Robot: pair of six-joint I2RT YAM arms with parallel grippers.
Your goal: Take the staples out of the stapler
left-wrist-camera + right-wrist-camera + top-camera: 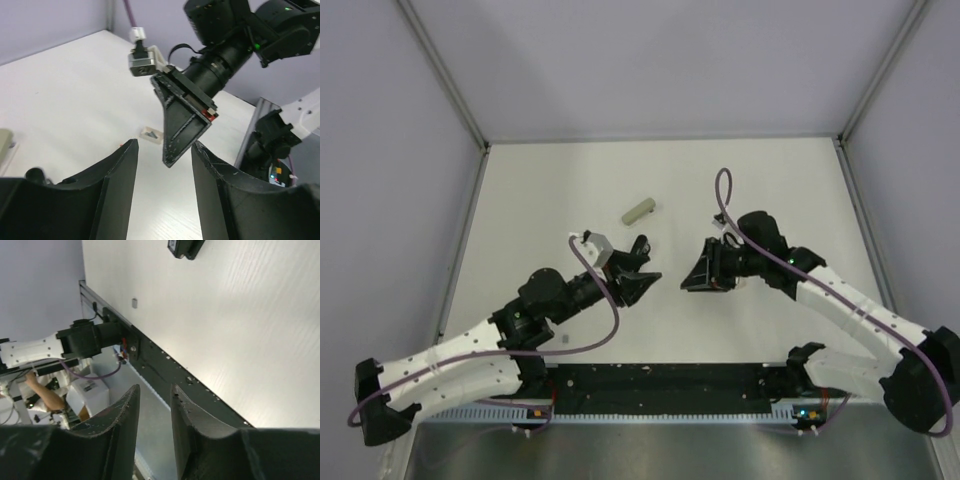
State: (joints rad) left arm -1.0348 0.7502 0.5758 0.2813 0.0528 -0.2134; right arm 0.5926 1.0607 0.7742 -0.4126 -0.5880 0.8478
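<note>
Left gripper (655, 278) spread wide with nothing in it, right gripper (685, 287) narrowly parted and also empty, the two tip-to-tip over the table (770, 190), likely squaring up for a shared grasp of the stapler (640, 244), apparently the dark piece lying just beside the left gripper.

Bright even light, soft faint shadows, glare across white table (260, 330), foreground blurred.

We are looking into a robotics lab test cell: a white table (770, 200) is sitting boxed in by plain lavender walls (660, 60) on metal frame posts (445, 70), with robot arms (450, 365) bolted along its near edge, trailing purple cables (718, 190).
</note>
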